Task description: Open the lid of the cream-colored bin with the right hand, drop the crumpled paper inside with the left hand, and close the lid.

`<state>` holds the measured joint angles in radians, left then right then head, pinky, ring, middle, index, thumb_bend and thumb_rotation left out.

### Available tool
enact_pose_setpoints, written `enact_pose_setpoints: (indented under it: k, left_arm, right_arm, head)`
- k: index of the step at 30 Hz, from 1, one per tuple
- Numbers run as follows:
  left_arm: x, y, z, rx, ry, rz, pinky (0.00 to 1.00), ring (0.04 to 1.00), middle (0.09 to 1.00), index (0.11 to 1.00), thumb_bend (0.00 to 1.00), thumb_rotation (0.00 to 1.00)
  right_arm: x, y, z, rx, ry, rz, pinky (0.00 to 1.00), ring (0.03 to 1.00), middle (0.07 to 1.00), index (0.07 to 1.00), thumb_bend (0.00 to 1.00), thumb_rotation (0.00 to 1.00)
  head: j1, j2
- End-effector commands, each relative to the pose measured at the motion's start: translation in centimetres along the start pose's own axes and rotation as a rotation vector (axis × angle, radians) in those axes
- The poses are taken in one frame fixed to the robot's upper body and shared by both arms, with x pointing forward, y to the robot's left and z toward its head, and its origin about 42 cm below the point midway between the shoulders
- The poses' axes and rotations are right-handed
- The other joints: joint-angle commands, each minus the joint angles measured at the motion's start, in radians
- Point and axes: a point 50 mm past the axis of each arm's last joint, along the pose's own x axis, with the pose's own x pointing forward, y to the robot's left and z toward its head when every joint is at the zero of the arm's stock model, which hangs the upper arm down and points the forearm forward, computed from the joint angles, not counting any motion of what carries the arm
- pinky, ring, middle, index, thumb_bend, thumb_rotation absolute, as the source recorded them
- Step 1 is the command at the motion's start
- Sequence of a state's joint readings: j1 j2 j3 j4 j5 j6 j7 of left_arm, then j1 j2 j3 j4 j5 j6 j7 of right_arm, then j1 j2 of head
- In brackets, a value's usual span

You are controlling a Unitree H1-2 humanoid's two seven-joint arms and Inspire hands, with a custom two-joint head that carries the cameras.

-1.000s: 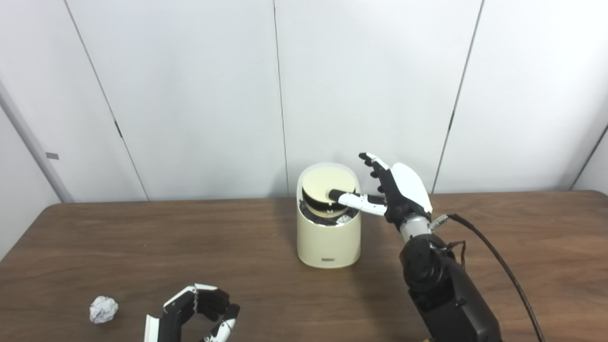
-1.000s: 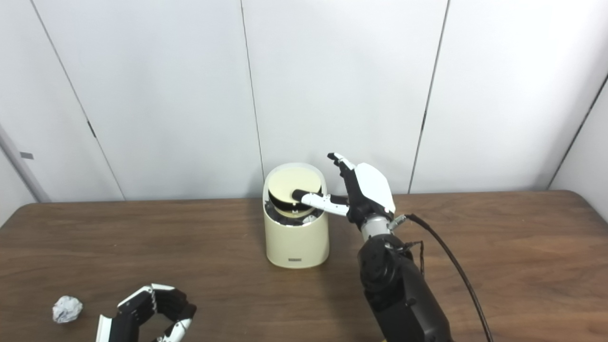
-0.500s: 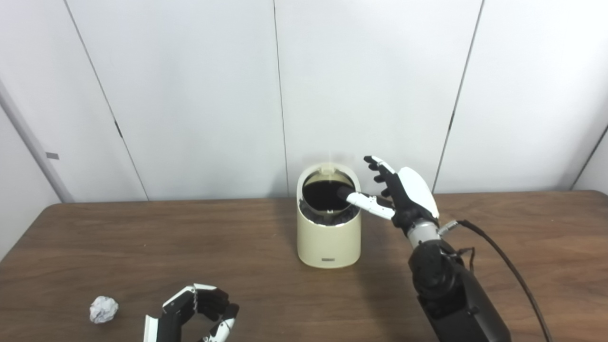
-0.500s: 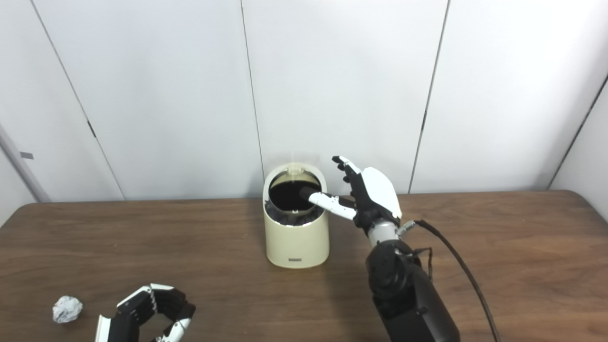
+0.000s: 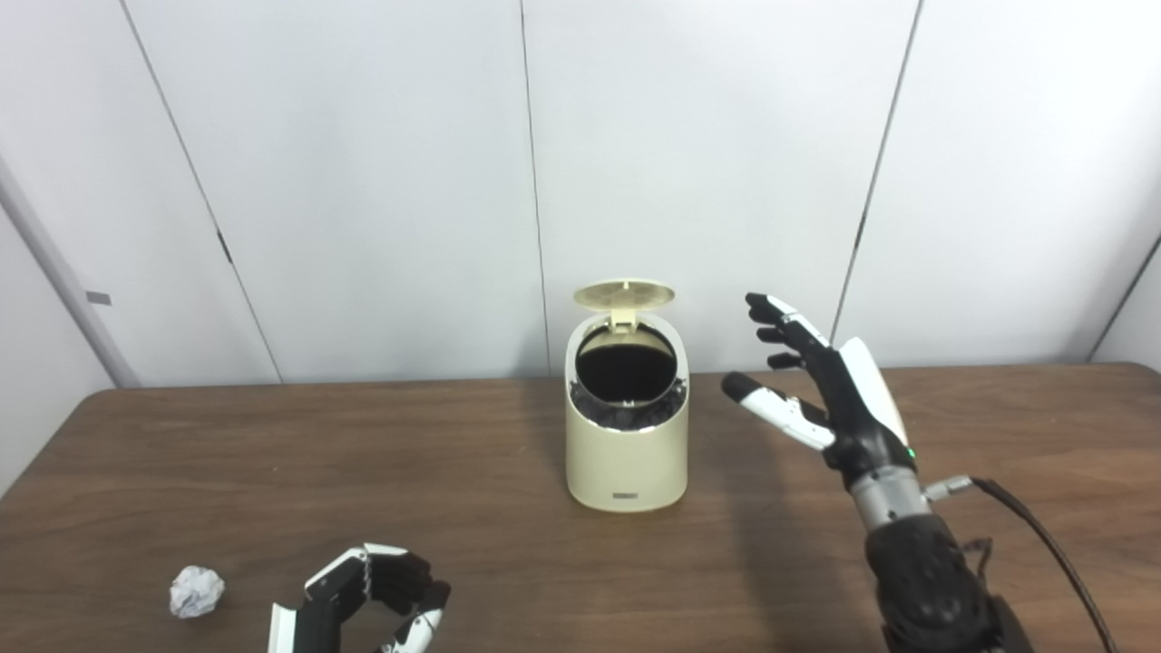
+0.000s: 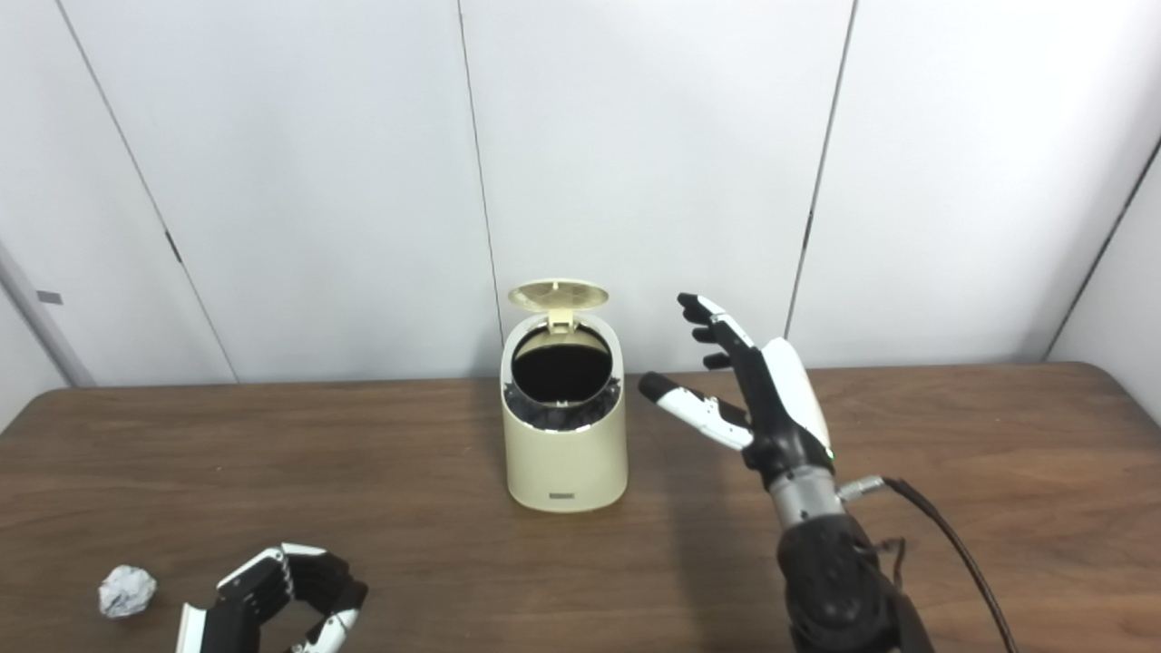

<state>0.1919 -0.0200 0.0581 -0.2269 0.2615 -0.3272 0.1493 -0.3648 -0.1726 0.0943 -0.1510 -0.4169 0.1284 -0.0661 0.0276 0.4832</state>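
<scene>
While a wall of pale grey panels (image 5: 363, 181) fills the background, a dark brown wood-grain table (image 5: 227, 472) spans the whole lower part of both views. On it, near the far edge and about the middle, stands the cream-colored rounded plastic bin (image 5: 626, 453), upright, with a small dark label low on its front. Its mouth shows a dark interior ringed by what looks like a black liner. The round cream lid (image 5: 624, 293) stands flipped up on its hinge at the back of the rim, above the opening.

The right arm rises from the lower right corner, black, with a black cable (image 5: 1043, 544) trailing from the wrist. The black-and-white right hand (image 5: 830, 390) is held in the air to the right of the bin, apart from it, fingers spread wide and pointing up, the thumb reaching toward the bin; it holds nothing.

The left hand (image 5: 363, 603) sits low at the bottom edge, left of centre, its fingers loosely curled with a gap between them and the thumb, empty.

The small crumpled ball of white paper (image 5: 197, 591) lies on the table near the front left, just left of the left hand and not touching it, well apart from the bin.
</scene>
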Motion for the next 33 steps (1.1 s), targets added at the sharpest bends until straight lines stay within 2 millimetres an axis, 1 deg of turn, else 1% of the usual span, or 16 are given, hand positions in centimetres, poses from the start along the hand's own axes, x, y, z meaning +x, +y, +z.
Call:
enact_pose_setpoints:
  k: [1,5,6,7,8,9,10,11,13,16,17,20,23,28,30,33]
  left_arm:
    - [0.0,0.5,0.5,-0.002,-0.032,0.003,0.39,0.448,0.479,0.483,0.48,0.06]
    - [0.0,0.5,0.5,-0.011,-0.024,0.004,0.39,0.451,0.482,0.483,0.48,0.06]
    - [0.0,0.6,0.5,-0.011,-0.024,0.003,0.39,0.451,0.483,0.483,0.48,0.06]
    - [0.0,0.6,0.4,-0.009,-0.025,0.003,0.39,0.452,0.483,0.483,0.48,0.06]
    - [0.0,0.6,0.4,-0.007,-0.027,0.003,0.39,0.452,0.484,0.483,0.48,0.06]
    - [0.0,0.7,0.3,-0.006,-0.03,0.002,0.39,0.451,0.484,0.483,0.48,0.06]
    - [0.0,0.7,0.3,-0.007,-0.032,0.002,0.39,0.449,0.482,0.483,0.48,0.06]
    - [0.0,0.7,0.2,-0.009,-0.032,0.001,0.39,0.448,0.482,0.483,0.48,0.06]
    - [0.0,0.8,0.1,-0.015,-0.032,0.0,0.39,0.448,0.482,0.483,0.48,0.06]
    - [-0.1,0.9,0.1,-0.026,-0.031,0.004,0.39,0.448,0.481,0.483,0.48,0.06]
    - [-0.1,1.0,0.1,-0.019,-0.032,0.004,0.39,0.448,0.48,0.483,0.48,0.06]
    - [-0.2,1.1,0.1,-0.013,-0.029,0.002,0.39,0.45,0.482,0.483,0.48,0.05]
    - [-0.2,1.1,0.0,-0.022,-0.03,0.0,0.39,0.45,0.484,0.484,0.48,0.05]
    - [-0.3,1.1,0.1,-0.021,-0.023,0.004,0.4,0.455,0.488,0.484,0.48,0.05]
    - [-0.3,1.1,0.1,-0.026,-0.022,0.005,0.4,0.455,0.488,0.484,0.48,0.06]
    - [-0.3,1.0,0.1,-0.016,-0.027,0.003,0.39,0.451,0.486,0.484,0.48,0.06]
  right_arm:
    - [-0.1,-1.7,1.9,0.04,-0.138,-0.079,0.74,0.836,0.848,0.847,0.92,0.87]
    - [-2.1,-2.6,1.0,0.072,-0.147,-0.106,0.76,0.837,0.845,0.84,0.92,0.86]
    - [-2.8,-2.7,0.5,0.082,-0.148,-0.113,0.76,0.835,0.844,0.841,0.91,0.86]
    - [-3.4,-2.9,0.2,0.09,-0.153,-0.117,0.75,0.832,0.841,0.836,0.88,0.85]
    - [-4.0,-3.1,-0.1,0.082,-0.157,-0.121,0.75,0.83,0.839,0.833,0.83,0.84]
    - [-4.7,-3.3,-0.5,0.077,-0.16,-0.122,0.74,0.822,0.83,0.823,0.73,0.83]
    - [-5.3,-3.5,-0.7,0.077,-0.163,-0.123,0.72,0.811,0.82,0.808,0.57,0.8]
    - [-5.8,-3.6,-0.9,0.082,-0.165,-0.126,0.71,0.802,0.812,0.797,0.47,0.77]
    - [-7.1,-3.9,-1.4,0.094,-0.154,-0.137,0.69,0.778,0.788,0.767,0.3,0.65]
    - [-8.8,-4.2,-2.3,0.107,-0.15,-0.15,0.66,0.747,0.76,0.743,0.2,0.57]
    - [-9.4,-4.4,-2.6,0.098,-0.155,-0.154,0.65,0.74,0.755,0.741,0.19,0.55]
    - [-10.8,-4.7,-3.3,0.076,-0.163,-0.165,0.66,0.737,0.748,0.733,0.21,0.61]
    - [-12.0,-4.8,-3.6,0.07,-0.176,-0.181,0.65,0.734,0.74,0.725,0.2,0.62]
    - [-14.5,-4.1,-4.1,0.099,-0.147,-0.218,0.67,0.742,0.735,0.71,0.22,0.61]
    - [-15.2,-3.8,-4.4,0.087,-0.139,-0.224,0.65,0.731,0.727,0.704,0.2,0.64]
    - [-15.8,-3.4,-4.9,0.076,-0.12,-0.221,0.61,0.708,0.718,0.702,0.21,0.68]
  head:
    - [0.001,0.003]
    - [0.001,0.0]
    - [-0.001,-0.002]
    - [-0.004,-0.002]
    - [-0.004,-0.002]
    - [-0.005,-0.005]
    - [-0.004,-0.004]
    - [-0.003,-0.004]
    - [0.0,-0.002]
    - [-0.001,0.001]
    - [-0.003,0.002]
    - [-0.003,0.004]
    - [-0.001,0.005]
    - [0.002,0.01]
    - [0.001,0.016]
    - [0.013,0.011]
